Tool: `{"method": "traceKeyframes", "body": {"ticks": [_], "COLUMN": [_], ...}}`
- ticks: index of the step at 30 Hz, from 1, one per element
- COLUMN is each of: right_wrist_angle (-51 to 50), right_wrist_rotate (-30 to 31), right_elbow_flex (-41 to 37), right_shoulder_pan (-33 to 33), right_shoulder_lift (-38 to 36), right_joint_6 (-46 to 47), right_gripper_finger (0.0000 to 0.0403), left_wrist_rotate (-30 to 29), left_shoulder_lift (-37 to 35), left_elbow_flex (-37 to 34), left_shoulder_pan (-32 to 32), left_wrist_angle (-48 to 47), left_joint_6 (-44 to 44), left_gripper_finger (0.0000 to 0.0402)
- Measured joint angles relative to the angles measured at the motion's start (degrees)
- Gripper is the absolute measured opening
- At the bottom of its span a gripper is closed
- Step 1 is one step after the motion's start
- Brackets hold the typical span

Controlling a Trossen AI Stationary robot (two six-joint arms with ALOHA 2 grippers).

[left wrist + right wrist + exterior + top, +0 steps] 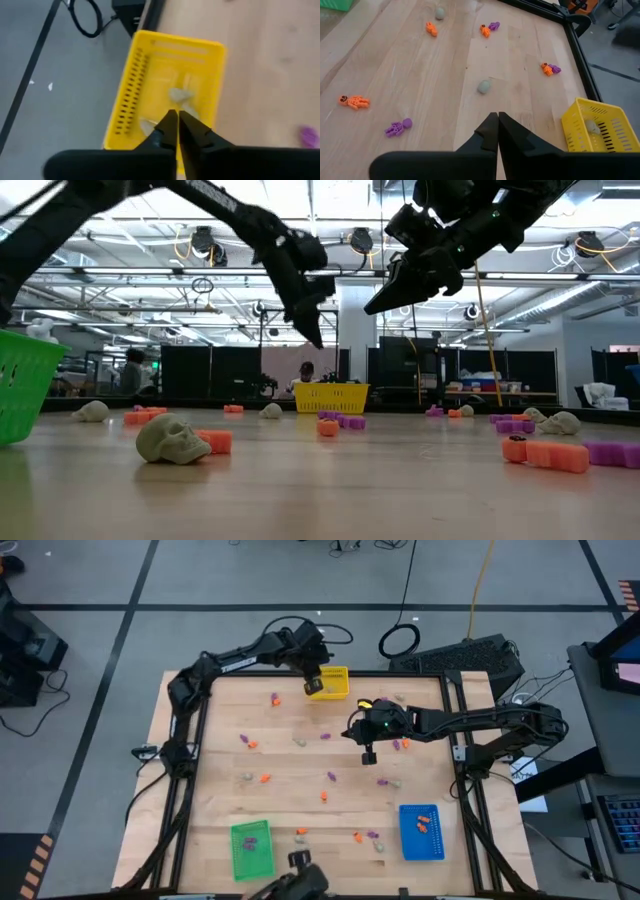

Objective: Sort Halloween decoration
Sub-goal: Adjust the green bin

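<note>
Small orange, purple and pale skull-shaped Halloween decorations lie scattered on the wooden table, such as an orange figure, a purple one and a pale skull. At the table's far edge stands the yellow bin, with pale skulls lying on its floor. My left gripper hangs shut above this bin, holding nothing. My right gripper is shut and empty, above the table's middle right, clear of the trinkets.
A green bin with purple pieces stands at the near left and a blue bin with orange pieces at the near right. A black frame runs along the table's edges. Open wood lies between the trinkets.
</note>
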Motion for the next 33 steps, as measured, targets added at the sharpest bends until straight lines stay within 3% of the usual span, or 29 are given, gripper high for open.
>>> {"method": "traceKeyframes", "body": {"ticks": [6, 11, 17, 25, 30, 33], "right_wrist_angle": [-0.4, -0.3, 0.3, 1.4, 1.4, 1.4], "right_wrist_rotate": [0.0, 0.0, 0.0, 0.0, 0.0, 0.0], "right_elbow_flex": [0.0, 0.0, 0.0, 0.0, 0.0, 0.0], "right_shoulder_pan": [0.0, 0.0, 0.0, 0.0, 0.0, 0.0], "right_shoulder_lift": [0.0, 0.0, 0.0, 0.0, 0.0, 0.0], "right_joint_6": [0.0, 0.0, 0.1, 0.9, 1.1, 1.4], "right_gripper_finger": [0.0, 0.0, 0.0, 0.0, 0.0, 0.0], "left_wrist_rotate": [-2.2, -7.0, -7.5, -7.3, -4.3, -0.7], "left_shoulder_lift": [-8.3, -16.7, -30.1, -43.0, -43.4, -42.5], "left_elbow_flex": [-8.4, -20.6, -33.1, -36.0, -36.1, -36.1], "left_shoulder_pan": [-4.6, -8.7, -15.6, -32.6, -42.9, -48.4], "left_wrist_angle": [-1.0, 0.9, -3.0, -21.4, -29.1, -28.0], "left_joint_6": [-1.1, -3.0, -10.3, -27.7, -38.7, -42.4], "left_gripper_finger": [0.0001, 0.0, 0.0, 0.0, 0.0, 0.0]}}
